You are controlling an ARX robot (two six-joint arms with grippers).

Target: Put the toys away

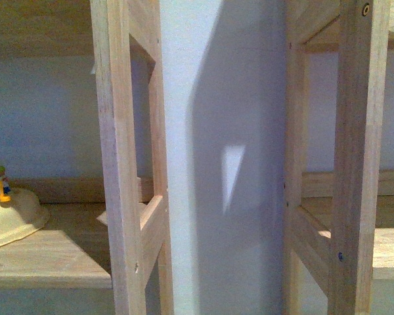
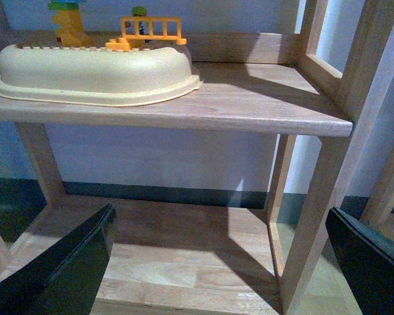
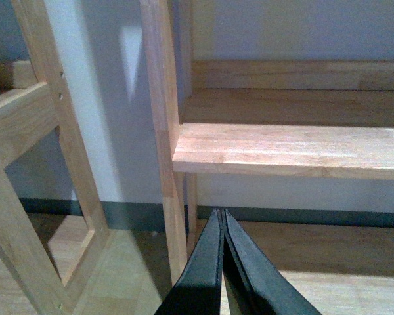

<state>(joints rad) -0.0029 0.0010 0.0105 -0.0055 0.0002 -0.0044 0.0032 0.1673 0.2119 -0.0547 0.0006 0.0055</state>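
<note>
Wooden shelf [image 2: 249, 105] bears a cream tub [image 2: 95, 75]; left gripper [image 2: 223, 262] spread wide, right gripper [image 3: 222, 226] closed, empty

A home playroom corner: pale wooden shelves [image 1: 125, 164], toy blocks [image 2: 144, 29], blue wall [image 1: 210, 131]

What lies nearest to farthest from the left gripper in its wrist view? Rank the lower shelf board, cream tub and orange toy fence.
1. Lower shelf board: right beneath the open left gripper.
2. Cream tub: upside down on the upper shelf, towards its front.
3. Orange toy fence: on top of the upside-down tub.
</note>
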